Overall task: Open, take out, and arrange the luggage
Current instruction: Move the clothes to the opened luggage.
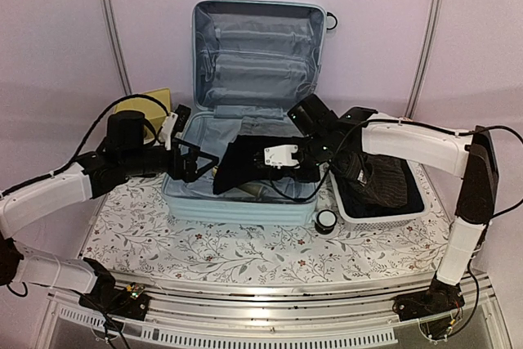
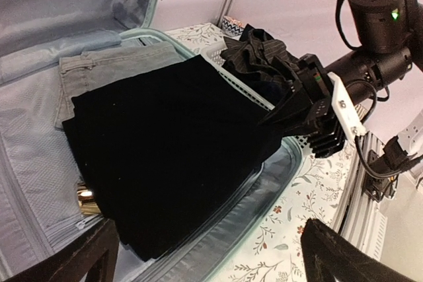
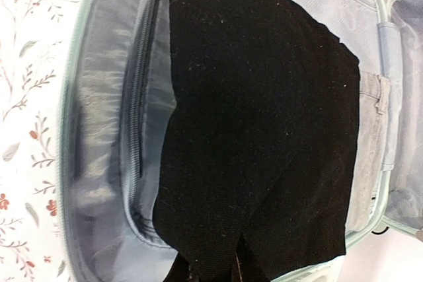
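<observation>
Lying open at the middle of the counter [image 1: 212, 255], the luggage [image 1: 245, 208] has its lid propped upright at the far side. Right fingers [image 2: 272, 118] are pinched narrow on a black garment [image 2: 172, 156], holding its right edge raised over the near half of the case, above grey jeans [image 2: 112, 64]. Left fingers [image 1: 198, 155] stand wide, holding nothing, at the case's left rim. A white basket [image 1: 380, 217] of dark striped clothes sits just right of the case. A white plate [image 2: 345, 105] on the right wrist bears marks too small to read.
</observation>
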`<action>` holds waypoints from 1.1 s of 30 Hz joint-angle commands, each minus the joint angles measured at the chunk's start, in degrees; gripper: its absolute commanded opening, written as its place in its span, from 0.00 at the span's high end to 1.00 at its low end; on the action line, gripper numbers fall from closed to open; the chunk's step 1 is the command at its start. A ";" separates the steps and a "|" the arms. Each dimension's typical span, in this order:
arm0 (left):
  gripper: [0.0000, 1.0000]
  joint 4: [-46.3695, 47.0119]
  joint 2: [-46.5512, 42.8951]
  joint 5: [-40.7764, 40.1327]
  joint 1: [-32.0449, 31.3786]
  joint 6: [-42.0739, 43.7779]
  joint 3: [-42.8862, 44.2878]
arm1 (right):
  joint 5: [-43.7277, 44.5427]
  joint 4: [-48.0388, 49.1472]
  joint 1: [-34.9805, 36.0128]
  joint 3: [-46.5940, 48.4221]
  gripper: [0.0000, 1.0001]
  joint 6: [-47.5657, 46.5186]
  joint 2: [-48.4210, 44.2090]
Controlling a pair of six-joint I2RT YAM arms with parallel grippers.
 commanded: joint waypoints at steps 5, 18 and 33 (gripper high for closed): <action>0.02 0.85 -1.66 -1.09 -2.85 2.53 -1.05 | -5.33 -10.31 3.10 2.28 0.98 4.38 -4.86; 0.02 0.27 -3.09 0.50 -6.19 2.93 -2.51 | -12.12 -21.24 8.97 3.81 0.65 13.58 -4.46; 0.02 13.43 2.06 -8.46 -23.51 19.55 -6.57 | -14.16 -1.43 -4.54 -3.47 0.30 53.98 -19.05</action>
